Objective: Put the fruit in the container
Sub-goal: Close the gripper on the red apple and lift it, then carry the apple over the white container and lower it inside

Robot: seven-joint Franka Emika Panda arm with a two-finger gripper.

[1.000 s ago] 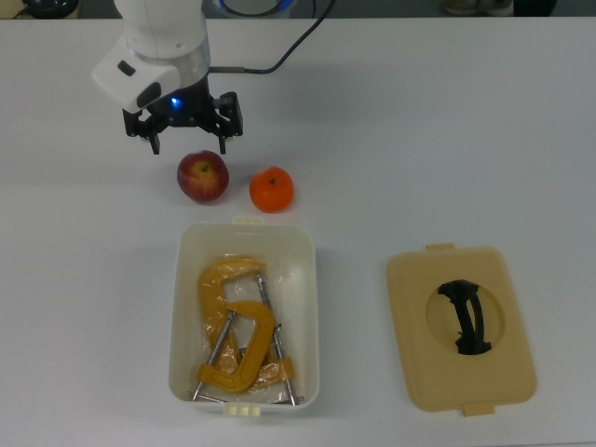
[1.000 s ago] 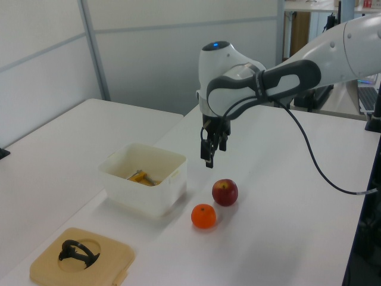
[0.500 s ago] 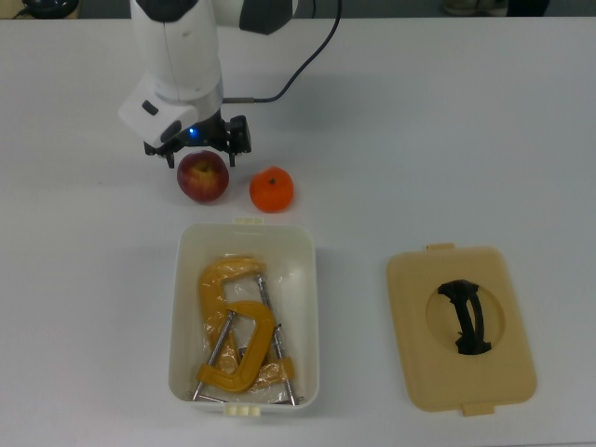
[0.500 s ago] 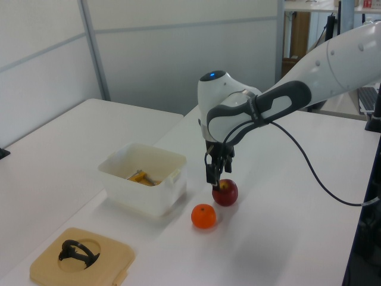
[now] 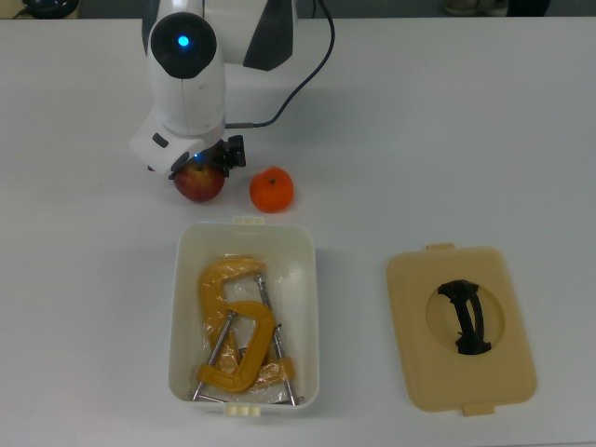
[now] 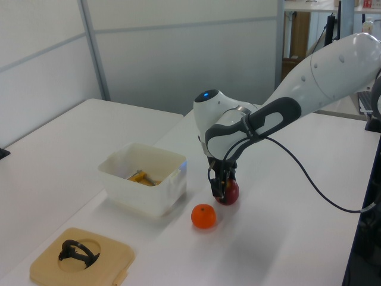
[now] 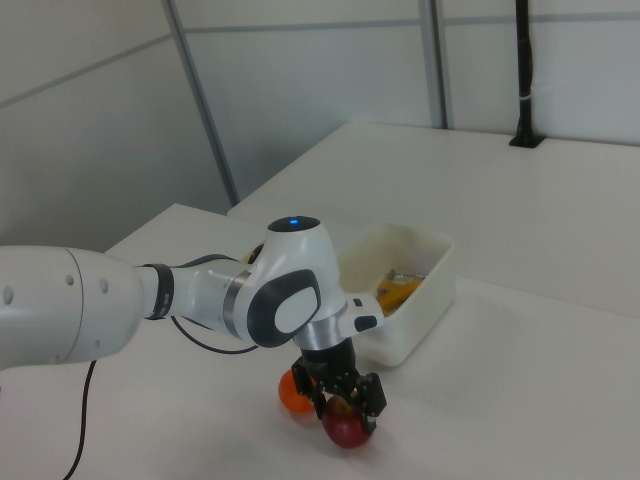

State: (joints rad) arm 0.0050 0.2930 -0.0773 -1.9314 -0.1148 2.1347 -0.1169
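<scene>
The gripper (image 6: 219, 188) is down over the red apple (image 5: 198, 184) on the white table (image 5: 447, 130), its black fingers (image 7: 365, 398) straddling the fruit and still spread on either side of it. The top view hides most of this under the arm's white wrist (image 5: 186, 84), leaving much of the apple visible; the left view and the right view show the fingers reaching down along the apple's sides. The orange (image 5: 271, 189) sits just beside the apple, toward the top view's right, apart from it. The white container (image 5: 308, 307) lies near both fruits, and all three views show the yellow clamps (image 5: 235, 331) inside it. The tan lid (image 5: 410, 363) with its black handle lies well apart, on the top view's right.
</scene>
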